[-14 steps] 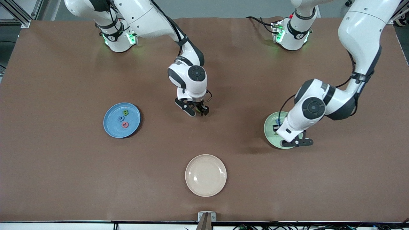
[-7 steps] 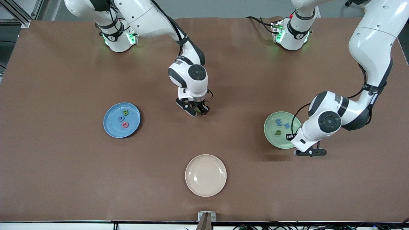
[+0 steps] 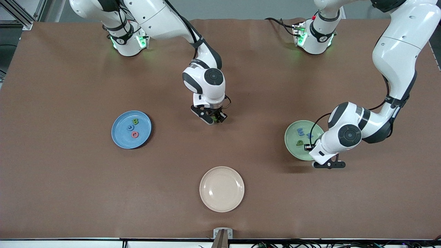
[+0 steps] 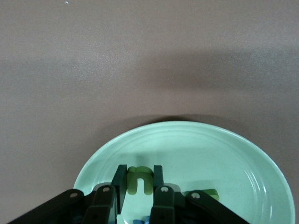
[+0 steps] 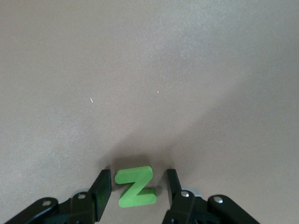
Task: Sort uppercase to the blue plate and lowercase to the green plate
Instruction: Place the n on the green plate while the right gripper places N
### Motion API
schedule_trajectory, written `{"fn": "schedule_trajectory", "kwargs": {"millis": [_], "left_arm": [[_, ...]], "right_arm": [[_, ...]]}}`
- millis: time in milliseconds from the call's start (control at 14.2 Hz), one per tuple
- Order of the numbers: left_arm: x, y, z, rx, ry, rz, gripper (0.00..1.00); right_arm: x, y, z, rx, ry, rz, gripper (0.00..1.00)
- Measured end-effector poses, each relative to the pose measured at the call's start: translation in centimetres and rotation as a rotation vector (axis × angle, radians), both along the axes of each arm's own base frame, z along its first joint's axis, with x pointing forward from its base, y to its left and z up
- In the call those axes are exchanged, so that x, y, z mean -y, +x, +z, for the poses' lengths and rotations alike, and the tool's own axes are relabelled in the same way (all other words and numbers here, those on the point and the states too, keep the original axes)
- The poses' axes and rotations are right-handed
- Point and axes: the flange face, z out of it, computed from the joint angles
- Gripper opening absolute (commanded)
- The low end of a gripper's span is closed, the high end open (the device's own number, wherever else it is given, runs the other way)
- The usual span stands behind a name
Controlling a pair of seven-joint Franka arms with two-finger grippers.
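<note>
While three letters (image 3: 133, 127) lie on each of the blue and green plates, left gripper (image 4: 138, 179) pinches a fourth, right gripper (image 5: 136, 186) spread

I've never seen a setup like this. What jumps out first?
Two white arms work at once. The right claw is down at the middle of the table, its fingers either side of a small green letter, not yet touching it. The left claw holds a green u-like letter over the green plate, near the left arm's end.
</note>
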Motion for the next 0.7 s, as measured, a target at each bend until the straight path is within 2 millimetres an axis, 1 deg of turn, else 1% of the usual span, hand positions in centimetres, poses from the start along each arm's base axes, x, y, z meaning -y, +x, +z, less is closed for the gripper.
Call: {"fn": "schedule_trajectory", "kwargs": {"millis": [70, 141, 211, 281, 351, 422, 562, 633, 703], "left_arm": [[0.0, 0.0, 0.0, 0.000, 0.000, 0.000, 0.37], [0.0, 0.0, 0.0, 0.001, 0.000, 0.000, 0.44], [0.0, 0.1, 0.1, 0.004, -0.002, 0.000, 0.50], [0.1, 0.2, 0.2, 0.007, -0.003, 0.000, 0.58], [0.1, 0.3, 0.4, 0.012, -0.004, 0.001, 0.73], [0.1, 0.5, 0.7, 0.016, -0.005, 0.002, 1.00], [0.0, 0.9, 1.2, 0.028, -0.007, 0.007, 1.00], [0.0, 1.1, 1.9, 0.039, -0.006, 0.009, 1.00], [-0.2, 1.3, 2.8, 0.051, 0.000, 0.011, 1.00]], "right_arm": [[-0.1, -0.1, 0.0, 0.000, 0.000, 0.002, 0.24], [-0.2, -0.1, 0.1, 0.002, 0.002, 0.004, 0.11], [-0.3, -0.2, 0.2, 0.003, 0.003, 0.005, 0.02], [-0.3, -0.2, 0.2, 0.003, 0.003, 0.005, 0.01], [-0.3, -0.2, 0.2, 0.003, 0.003, 0.005, 0.01], [-0.3, -0.2, 0.2, 0.003, 0.003, 0.005, 0.00], [0.0, 0.1, 0.2, 0.004, 0.000, 0.008, 0.00], [0.6, 0.7, 0.2, 0.003, -0.006, 0.024, 0.00], [1.6, 1.7, 0.2, -0.003, -0.018, 0.051, 0.00]]}}
